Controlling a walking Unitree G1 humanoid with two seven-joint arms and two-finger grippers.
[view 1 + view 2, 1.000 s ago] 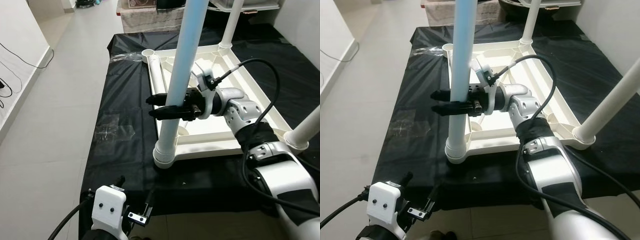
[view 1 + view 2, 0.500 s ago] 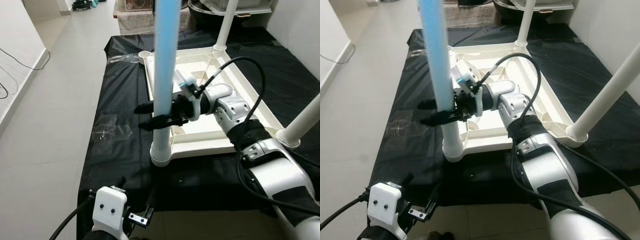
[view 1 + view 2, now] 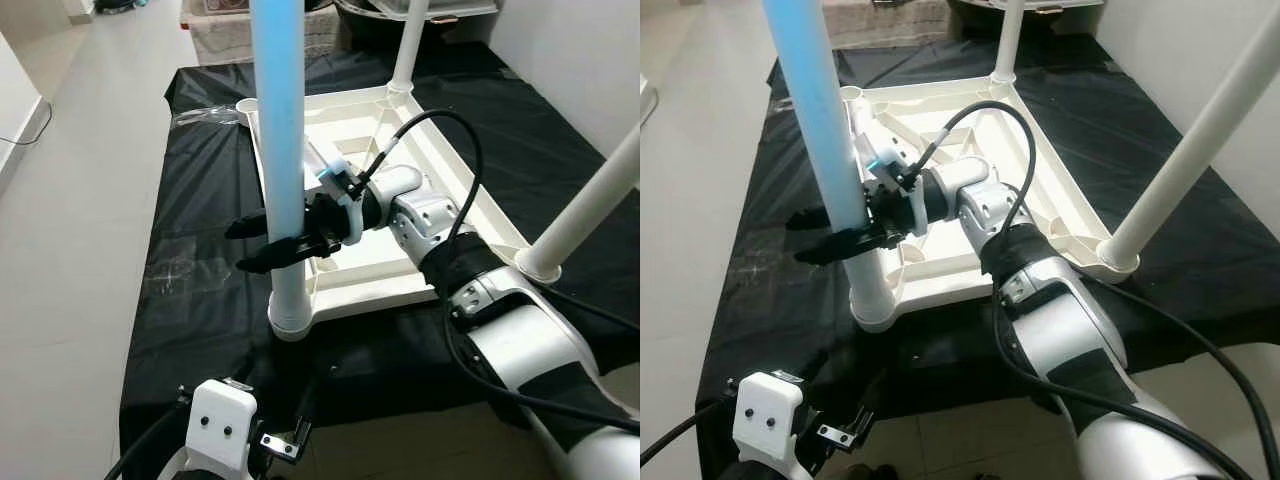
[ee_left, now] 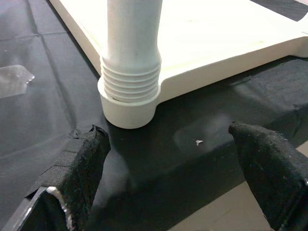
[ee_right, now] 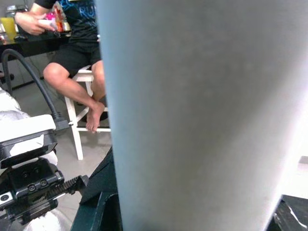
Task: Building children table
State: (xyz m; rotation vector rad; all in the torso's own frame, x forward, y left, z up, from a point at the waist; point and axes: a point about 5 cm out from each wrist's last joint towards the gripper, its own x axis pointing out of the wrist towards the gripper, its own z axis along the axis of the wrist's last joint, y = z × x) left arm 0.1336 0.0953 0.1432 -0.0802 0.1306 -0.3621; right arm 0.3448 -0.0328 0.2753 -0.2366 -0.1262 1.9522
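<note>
Children's white plastic table (image 3: 420, 150) is lying upside down on black sheeting (image 3: 200, 300). Right end effector (image 3: 265, 245) is gripping its upright white tubular leg (image 3: 280, 150); left end effector (image 4: 168, 178) is hanging wide. Sideways pull risks cross-threading the ribbed corner socket (image 4: 129, 94).

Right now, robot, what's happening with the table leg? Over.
Right gripper clamped around the near leg in its corner socket. Left gripper open, low by the socket. Nothing blocking. Over.

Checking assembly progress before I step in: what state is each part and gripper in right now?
Tabletop: upside down on the black sheet.
Near-left leg: upright in its corner socket.
Near-right leg: standing in its socket.
Far leg: standing.
Right gripper: fingers around the near-left leg.
Left gripper: open, idle.
</note>
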